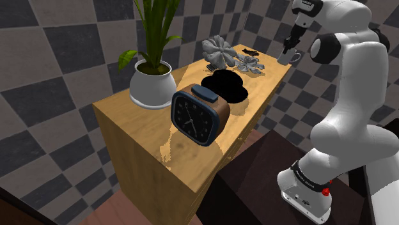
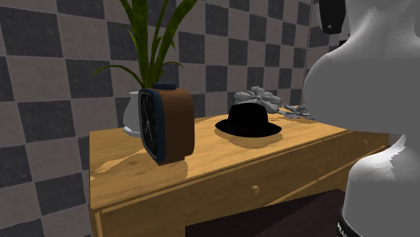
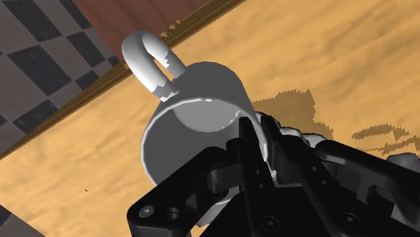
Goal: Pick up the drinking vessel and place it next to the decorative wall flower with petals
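**White mug aloft in the gripper**

The white, round mug with a looped handle (image 3: 195,114) hangs in the all-black two-finger gripper (image 3: 259,134), whose fingers clamp its rim wall. It is raised over the light wooden cabinet top (image 1: 147,128), near an edge and apart from the grey petalled flower (image 1: 217,50).

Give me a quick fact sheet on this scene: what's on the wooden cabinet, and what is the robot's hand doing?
Surface: wooden cabinet
Hand: black hand, fingers clasped on the rim of the white mug
Mug position: near the cabinet's far corner, apparently lifted off the top
Other items: potted plant, clock, black hat, grey petalled flower
Status: mug not yet set beside the flower
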### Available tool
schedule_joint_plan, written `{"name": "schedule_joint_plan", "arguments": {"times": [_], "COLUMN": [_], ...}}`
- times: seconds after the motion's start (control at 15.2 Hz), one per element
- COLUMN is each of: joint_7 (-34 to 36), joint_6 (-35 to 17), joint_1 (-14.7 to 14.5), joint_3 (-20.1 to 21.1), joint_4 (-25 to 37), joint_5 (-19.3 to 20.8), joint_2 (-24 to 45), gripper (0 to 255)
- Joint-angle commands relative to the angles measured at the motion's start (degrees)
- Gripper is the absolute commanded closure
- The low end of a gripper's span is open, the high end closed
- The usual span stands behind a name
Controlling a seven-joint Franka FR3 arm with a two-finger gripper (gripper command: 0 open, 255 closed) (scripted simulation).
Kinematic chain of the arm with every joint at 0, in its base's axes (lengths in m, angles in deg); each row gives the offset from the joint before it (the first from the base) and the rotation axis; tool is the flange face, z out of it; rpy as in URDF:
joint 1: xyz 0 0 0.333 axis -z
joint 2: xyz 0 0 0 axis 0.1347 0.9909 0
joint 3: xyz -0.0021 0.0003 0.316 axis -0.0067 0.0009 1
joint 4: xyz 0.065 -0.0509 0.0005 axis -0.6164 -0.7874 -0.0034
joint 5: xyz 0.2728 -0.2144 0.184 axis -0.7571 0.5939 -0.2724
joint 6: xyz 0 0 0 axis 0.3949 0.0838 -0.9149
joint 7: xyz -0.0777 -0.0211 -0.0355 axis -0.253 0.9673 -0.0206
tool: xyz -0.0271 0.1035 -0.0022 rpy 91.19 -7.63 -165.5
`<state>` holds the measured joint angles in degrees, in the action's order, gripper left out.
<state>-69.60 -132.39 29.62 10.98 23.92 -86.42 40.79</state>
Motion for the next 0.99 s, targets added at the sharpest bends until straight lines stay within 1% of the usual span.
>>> {"name": "schedule_joint_plan", "arguments": {"times": [0.0, 0.4, 0.92], "joint_7": [-0.16, -0.74, -1.4], "joint_6": [-1.97, -7.52, -13.8], "joint_1": [-0.51, -1.67, -2.55], "joint_3": [-0.07, -0.19, -0.09], "joint_4": [-2.56, -9.57, -16.2], "joint_5": [0.1, 0.24, 0.04], "joint_2": [-0.58, -1.9, -2.11], "gripper": [255, 255, 255]}}
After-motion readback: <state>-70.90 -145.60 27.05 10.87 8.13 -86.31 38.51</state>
